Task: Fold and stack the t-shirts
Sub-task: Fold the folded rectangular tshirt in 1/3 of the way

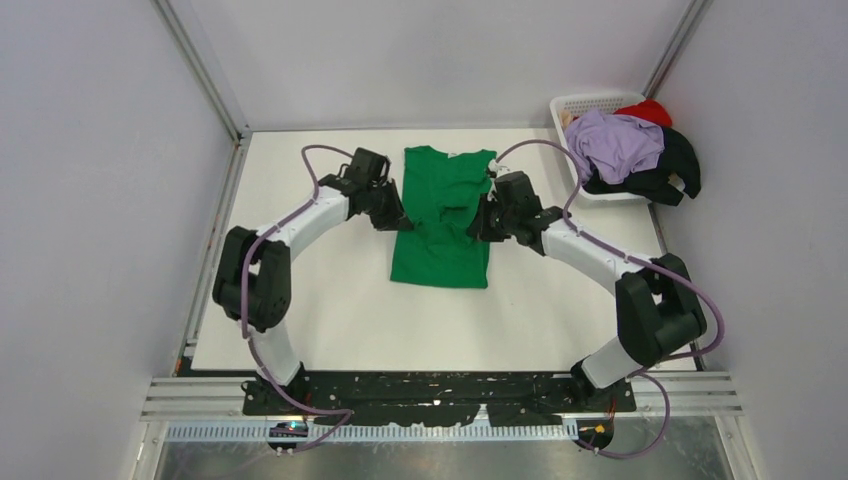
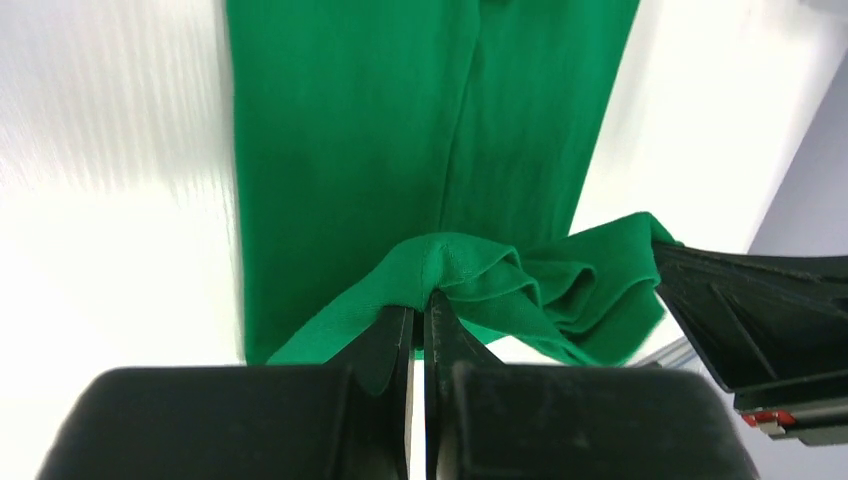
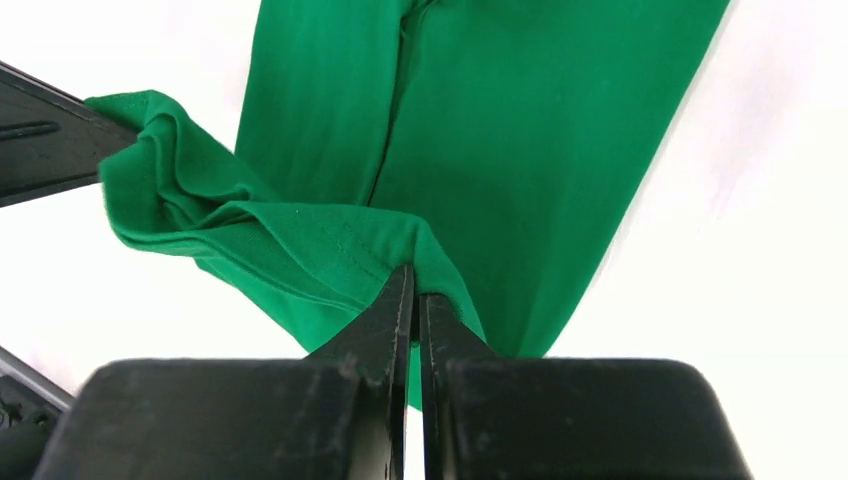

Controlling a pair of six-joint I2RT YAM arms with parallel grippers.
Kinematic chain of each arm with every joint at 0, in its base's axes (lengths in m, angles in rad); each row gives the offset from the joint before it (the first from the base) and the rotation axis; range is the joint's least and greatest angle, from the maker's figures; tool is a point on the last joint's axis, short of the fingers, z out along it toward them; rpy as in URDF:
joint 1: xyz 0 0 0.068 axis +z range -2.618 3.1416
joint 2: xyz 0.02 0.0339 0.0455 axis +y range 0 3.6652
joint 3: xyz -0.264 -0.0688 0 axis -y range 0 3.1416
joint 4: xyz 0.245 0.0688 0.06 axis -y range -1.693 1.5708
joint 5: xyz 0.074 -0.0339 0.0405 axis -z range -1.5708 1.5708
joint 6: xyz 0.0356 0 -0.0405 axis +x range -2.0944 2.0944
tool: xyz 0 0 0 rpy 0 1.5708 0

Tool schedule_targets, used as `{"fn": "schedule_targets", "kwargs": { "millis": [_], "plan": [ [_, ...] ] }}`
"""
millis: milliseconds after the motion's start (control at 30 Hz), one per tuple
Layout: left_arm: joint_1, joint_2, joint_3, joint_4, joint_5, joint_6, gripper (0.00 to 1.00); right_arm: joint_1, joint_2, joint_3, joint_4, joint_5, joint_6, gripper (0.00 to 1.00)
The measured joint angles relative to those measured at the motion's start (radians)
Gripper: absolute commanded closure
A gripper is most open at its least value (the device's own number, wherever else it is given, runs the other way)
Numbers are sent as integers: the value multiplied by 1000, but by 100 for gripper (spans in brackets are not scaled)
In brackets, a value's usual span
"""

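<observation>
The bright green t-shirt [image 1: 441,240] lies lengthwise in the middle of the white table. My left gripper [image 1: 398,220] is shut on a bunched fold at the shirt's left edge [image 2: 440,265]. My right gripper [image 1: 478,226] is shut on the fold at its right edge [image 3: 400,250]. Both hold the cloth lifted off the table, and a slack ridge of cloth [image 2: 570,290] hangs between them. The lilac shirt [image 1: 615,143], the black shirt [image 1: 665,178] and the red shirt [image 1: 645,111] are heaped in the basket at the back right.
The white lattice basket [image 1: 590,102] stands at the table's back right corner, against the right wall. Metal frame posts rise at the back left and back right. White walls close in both sides of the table [image 1: 340,320].
</observation>
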Motion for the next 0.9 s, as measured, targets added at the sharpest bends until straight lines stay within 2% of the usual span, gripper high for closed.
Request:
{"fn": "schedule_targets", "kwargs": {
  "millis": [400,600,633,700,767,867,900],
  "plan": [
    [13,251,325,-129,-97,24,100,-90,209,159,8,-23,7,93],
    [21,319,363,-166,-111,27,98,-109,215,161,7,8,35,90],
    [23,326,366,-171,-113,27,93,-111,217,162,7,10,37,88],
    [25,341,380,-182,-114,27,81,-114,230,165,7,11,44,76],
    [27,359,404,-189,-119,27,59,-120,253,176,7,14,56,73],
    [36,385,449,-194,-126,17,43,-124,291,197,11,40,66,67],
    [42,396,473,-193,-125,7,33,-129,307,211,11,55,70,47]
  ]
}}
